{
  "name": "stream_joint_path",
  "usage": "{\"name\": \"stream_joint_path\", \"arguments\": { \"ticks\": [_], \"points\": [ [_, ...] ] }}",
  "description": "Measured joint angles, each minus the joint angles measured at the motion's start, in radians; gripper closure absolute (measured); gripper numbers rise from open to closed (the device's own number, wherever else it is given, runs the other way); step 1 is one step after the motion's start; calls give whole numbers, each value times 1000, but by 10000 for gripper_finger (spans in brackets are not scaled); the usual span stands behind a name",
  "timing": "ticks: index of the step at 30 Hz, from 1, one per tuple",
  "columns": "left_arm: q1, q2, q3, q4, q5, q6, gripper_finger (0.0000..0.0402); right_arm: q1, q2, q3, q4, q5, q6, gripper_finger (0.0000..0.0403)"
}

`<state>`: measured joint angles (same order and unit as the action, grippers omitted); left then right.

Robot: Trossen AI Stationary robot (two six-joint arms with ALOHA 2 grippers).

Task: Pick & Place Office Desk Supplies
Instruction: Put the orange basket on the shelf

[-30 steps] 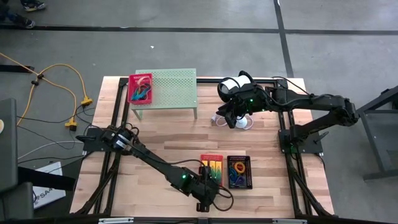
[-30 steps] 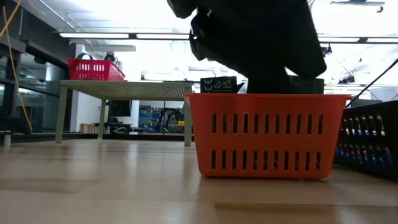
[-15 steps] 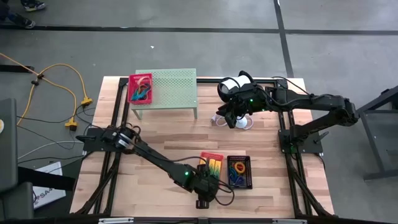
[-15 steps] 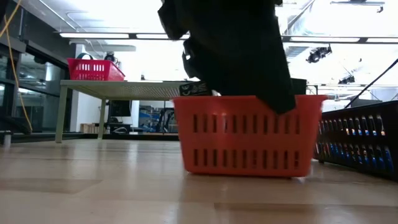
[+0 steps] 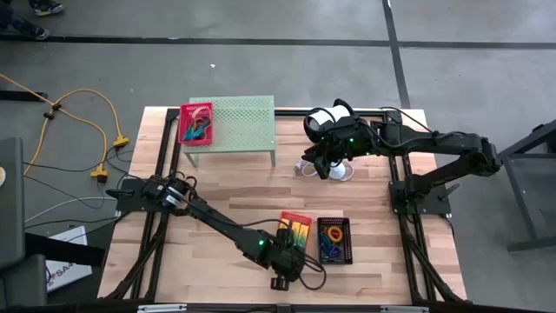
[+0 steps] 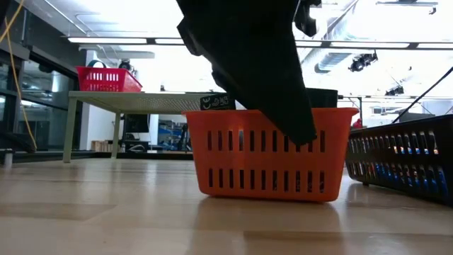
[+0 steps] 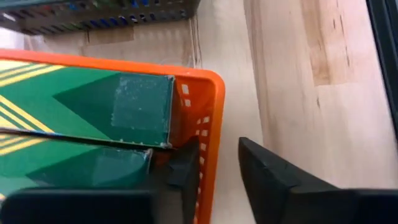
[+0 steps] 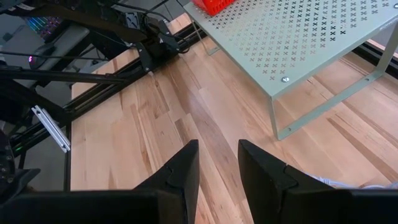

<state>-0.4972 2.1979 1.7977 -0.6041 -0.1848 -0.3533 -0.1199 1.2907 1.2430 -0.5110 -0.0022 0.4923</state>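
An orange mesh basket (image 5: 294, 230) stands on the table near its front edge, with flat green packs (image 7: 74, 106) lying inside. My left gripper (image 7: 217, 168) straddles the basket's near end wall, one finger inside and one outside. A black mesh basket (image 5: 334, 241) with coloured loops stands right of it. A red basket (image 5: 196, 123) rests on the pale-green stand (image 5: 243, 122) at the far left. My right gripper (image 8: 217, 158) hangs open over the table's far right, holding nothing. My left gripper reaches slanting down from the table's left over the orange basket's near end wall (image 7: 208, 155), close to its near right corner. The inner finger (image 7: 186, 171) lies against the wall's inside. A sliver of table shows between the wall and the outer finger (image 7: 267, 180). The basket stands upright on the table.
A white device with a cable (image 5: 345, 171) lies under the right arm. The table's black frame rail (image 7: 385, 62) runs close to the left gripper along the near edge. Bare wood stretches between the stand and the two baskets.
The orange basket has slid along the table toward its left edge, staying upright, and now stands farther from the black basket. My left gripper has gone the same way with it, its fingers still over the near wall.
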Motion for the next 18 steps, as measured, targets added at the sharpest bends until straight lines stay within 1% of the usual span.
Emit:
{"name": "stream_joint_path", "arguments": {
  "ticks": [3, 6, 18],
  "points": [
    [-12, 0, 0, -17, -3, 51, 324, 0, 0, 0, 0, 0, 0, 304],
    [-28, 0, 0, -46, 0, 79, 338, 0, 0, 0, 0, 0, 0, 304],
    [-56, 0, 0, -120, -25, 173, 341, 0, 0, 0, 0, 0, 0, 304]
  ]
}}
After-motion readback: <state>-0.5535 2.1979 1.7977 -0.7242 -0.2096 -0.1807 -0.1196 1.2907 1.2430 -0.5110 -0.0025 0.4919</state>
